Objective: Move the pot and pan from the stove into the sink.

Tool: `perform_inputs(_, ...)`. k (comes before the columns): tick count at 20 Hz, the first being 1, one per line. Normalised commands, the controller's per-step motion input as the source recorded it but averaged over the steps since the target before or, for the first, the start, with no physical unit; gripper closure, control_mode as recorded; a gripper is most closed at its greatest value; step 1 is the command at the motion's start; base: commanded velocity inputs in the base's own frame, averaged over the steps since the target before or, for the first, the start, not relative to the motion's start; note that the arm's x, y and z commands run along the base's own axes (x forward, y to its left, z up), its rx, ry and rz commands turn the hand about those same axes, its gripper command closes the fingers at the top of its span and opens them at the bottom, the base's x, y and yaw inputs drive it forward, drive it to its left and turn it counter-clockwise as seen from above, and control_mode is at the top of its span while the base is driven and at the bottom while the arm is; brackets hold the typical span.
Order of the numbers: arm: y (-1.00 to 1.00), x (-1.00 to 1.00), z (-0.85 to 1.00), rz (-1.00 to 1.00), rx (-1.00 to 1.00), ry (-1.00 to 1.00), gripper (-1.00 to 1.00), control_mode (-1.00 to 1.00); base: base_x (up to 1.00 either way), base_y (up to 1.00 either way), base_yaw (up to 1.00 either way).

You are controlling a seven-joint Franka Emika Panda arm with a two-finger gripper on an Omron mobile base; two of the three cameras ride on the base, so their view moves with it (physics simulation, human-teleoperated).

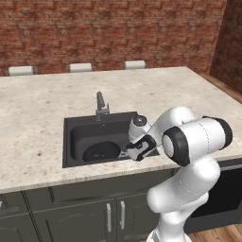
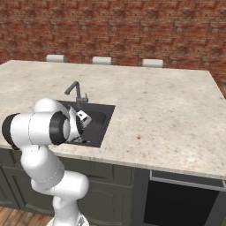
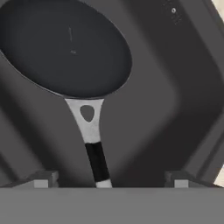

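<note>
Pan (image 3: 65,48) lying in the sink (image 3: 183,87), handle between spread fingers (image 3: 41,180), touching neither.

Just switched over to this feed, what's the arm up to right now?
The arm is reaching down into the sink in the island counter. The black pan lies on the sink floor, its long handle pointing back between the tool's two fingertips, which stand wide apart and clear of it. So the pan looks just set down and let go. The faucet stands at the sink's back rim.
</note>
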Motion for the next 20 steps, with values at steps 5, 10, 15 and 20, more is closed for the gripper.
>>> perform_inputs(5,0.0,-0.2,0.93,0.0,0.12,-0.02,-1.0,-1.0,0.0,0.0,0.0)
perform_inputs(10,0.02,-0.27,1.0,0.0,0.11,0.0,-1.0,-1.0,0.0,0.0,0.0)
perform_inputs(15,0.07,-0.39,0.98,0.0,0.08,0.06,-1.0,-1.0,0.0,0.0,0.0)
perform_inputs(20,0.08,-0.62,0.89,0.0,0.05,0.09,-1.0,-1.0,0.0,0.0,0.0)
